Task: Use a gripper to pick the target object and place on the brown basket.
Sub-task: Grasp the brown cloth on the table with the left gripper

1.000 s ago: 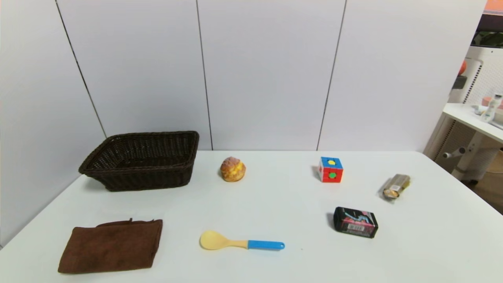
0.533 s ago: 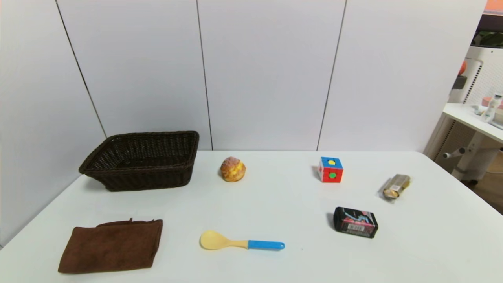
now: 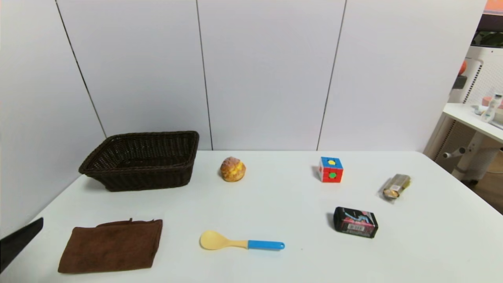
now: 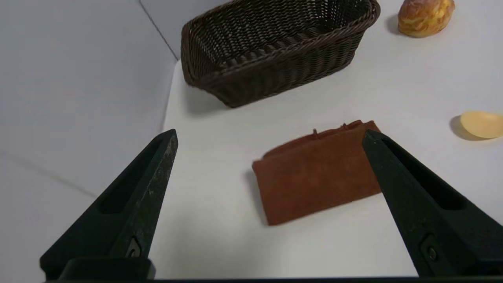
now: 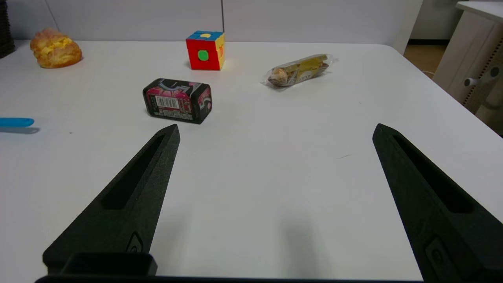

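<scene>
White counter (image 3: 275, 212) bearing all objects. Dark brown woven wicker basket (image 3: 143, 159), rectangular with flaring sides, at the far left. Flat folded brown cloth towel (image 3: 112, 245), lying on the counter nearer than the basket and apart from it. Left gripper (image 4: 269, 135), black, fingers (image 4: 145, 188) spread wide, above the counter with the towel well below and beyond its tips. Right gripper (image 5: 275, 129), fingers wide, empty, far right of the basket.
</scene>
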`<state>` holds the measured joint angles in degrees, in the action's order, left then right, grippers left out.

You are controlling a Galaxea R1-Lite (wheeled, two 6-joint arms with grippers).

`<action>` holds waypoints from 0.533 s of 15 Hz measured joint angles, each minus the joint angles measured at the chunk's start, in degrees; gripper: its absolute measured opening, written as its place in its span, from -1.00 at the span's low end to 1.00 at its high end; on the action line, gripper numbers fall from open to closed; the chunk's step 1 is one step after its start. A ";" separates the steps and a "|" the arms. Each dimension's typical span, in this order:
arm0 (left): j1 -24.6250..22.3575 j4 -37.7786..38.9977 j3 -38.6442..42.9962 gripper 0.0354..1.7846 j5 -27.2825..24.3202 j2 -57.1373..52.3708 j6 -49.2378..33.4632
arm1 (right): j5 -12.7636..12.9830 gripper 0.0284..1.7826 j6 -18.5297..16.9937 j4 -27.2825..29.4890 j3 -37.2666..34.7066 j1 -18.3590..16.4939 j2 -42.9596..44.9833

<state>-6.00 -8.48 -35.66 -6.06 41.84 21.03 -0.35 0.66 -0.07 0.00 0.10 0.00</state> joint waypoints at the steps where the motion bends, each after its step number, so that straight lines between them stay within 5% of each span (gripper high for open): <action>1: -0.26 -1.71 -4.14 0.89 -2.23 4.79 5.10 | 0.02 0.90 0.00 0.00 0.02 0.00 0.00; 8: -0.85 -14.36 -16.21 0.89 -19.74 27.61 38.71 | 0.02 0.90 0.00 0.00 0.02 0.01 0.00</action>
<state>-6.85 -22.85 -51.87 -25.80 69.45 59.73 -0.33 0.66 -0.07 0.02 0.11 0.00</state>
